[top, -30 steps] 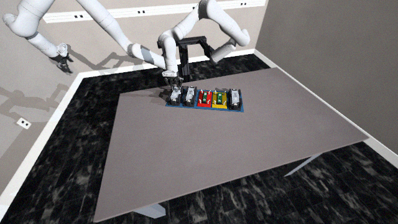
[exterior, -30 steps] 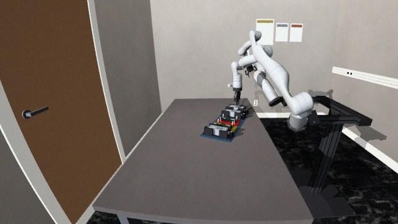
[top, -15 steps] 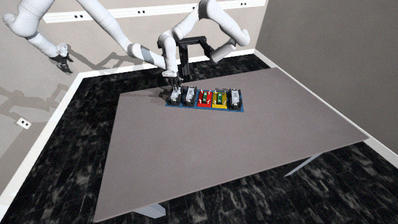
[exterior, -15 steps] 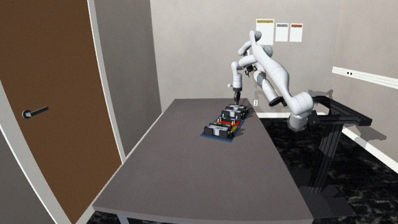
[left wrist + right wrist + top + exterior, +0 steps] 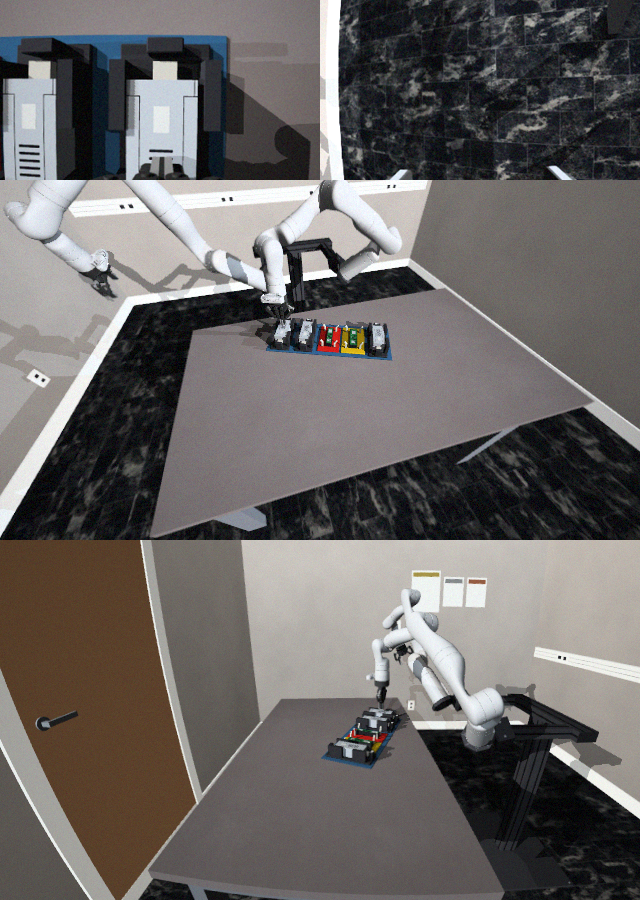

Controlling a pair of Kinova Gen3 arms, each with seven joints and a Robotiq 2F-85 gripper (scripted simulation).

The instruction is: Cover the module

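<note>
Three pale grey covers stand in black holders: one at the left end (image 5: 282, 336) (image 5: 161, 100), one beside it (image 5: 305, 336) (image 5: 29, 92), and one at the right end (image 5: 378, 337) (image 5: 349, 752). The yellow plate (image 5: 353, 350) bears a green module (image 5: 353, 337) with white posts around it. My left gripper (image 5: 283, 322) (image 5: 381, 707) (image 5: 162, 164) is shut with nothing between its fingertips, over the left-end cover; whether they touch its top I cannot tell. My right gripper (image 5: 113, 286) (image 5: 478, 173) is open and empty, away from the table.
A blue board (image 5: 98, 40) carries the holders and plates. A red plate (image 5: 328, 349) with another green module (image 5: 329, 337) and white posts lies between the yellow plate and the second holder. The table (image 5: 360, 405) extends in front of the board. Black holder walls flank each cover.
</note>
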